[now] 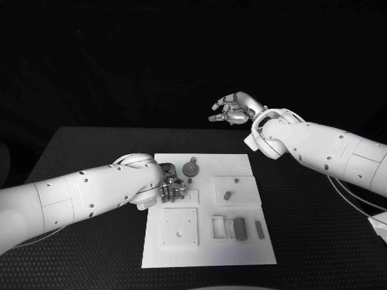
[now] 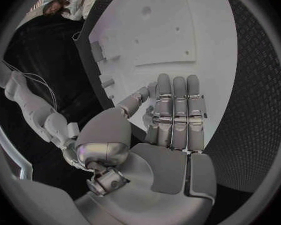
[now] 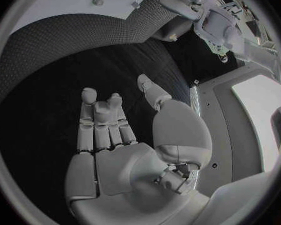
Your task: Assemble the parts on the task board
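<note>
**Head view: assembly barely begun, parts lying loose on the board**

Head view has the flat white rectangular task board lying in the middle of the black textured desk, and most of the work looks undone. A round grey disc-shaped part sits near the far edge, a small dark grey peg rests on a raised white square block, and slim grey bar-shaped pieces lie loose by a white frame towards the near right. A larger white square plate with small holes sits near left. Nothing can be judged seated for certain.

Silver-fingered left hand hovers low over the board's left side, between the disc and the holed plate; the left wrist view shows its fingers straight, side by side, most likely holding something. Whether they touch the board cannot be told.

Right hand hangs high beyond the desk's far edge, well away from the board, fingers loosely curled yet apart, empty.

Surfaces read as smooth matt plastic on a woven-looking mat.
</note>
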